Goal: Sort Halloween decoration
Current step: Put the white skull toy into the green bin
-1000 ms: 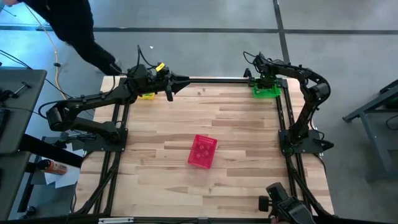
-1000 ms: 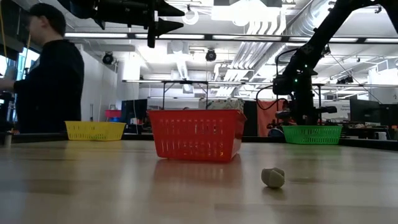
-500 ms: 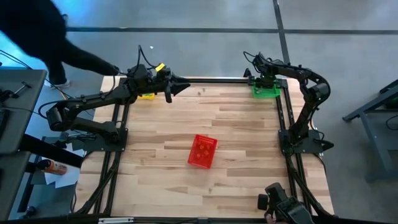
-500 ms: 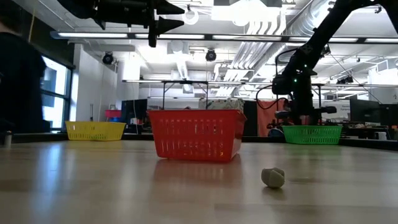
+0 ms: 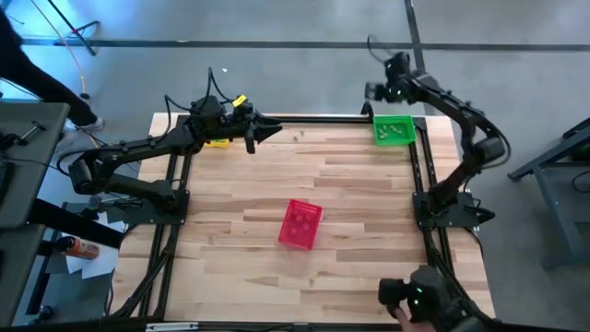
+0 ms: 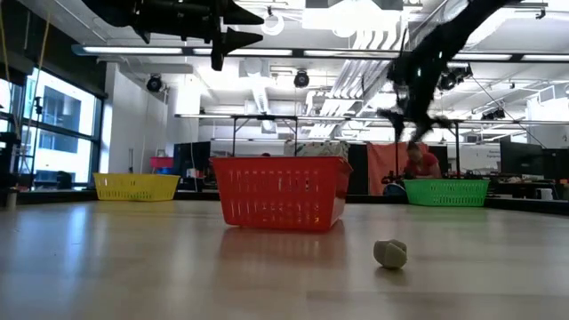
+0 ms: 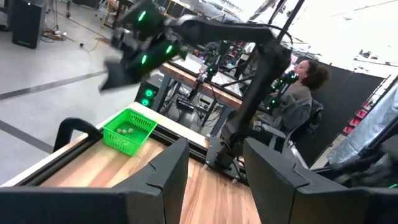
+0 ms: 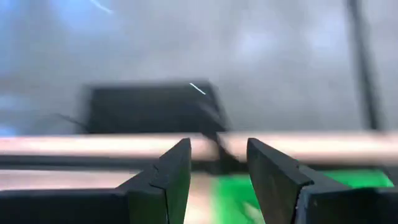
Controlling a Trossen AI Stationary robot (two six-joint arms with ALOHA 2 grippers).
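Tabletop [image 5: 350, 203] from left: left gripper [image 5: 267, 130] hangs open by the yellow basket [image 5: 219, 141], holding nothing. Red basket [image 5: 300, 224] sits mid-table, a small trinket [image 6: 389, 253] lying alone on the wood. Right gripper [image 8: 214, 174] is empty, fingers apart, above the green basket [image 5: 394, 130].

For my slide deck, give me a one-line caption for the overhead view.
Right gripper, open, beyond the green basket; left gripper waits near the yellow basket; red basket mid-table.
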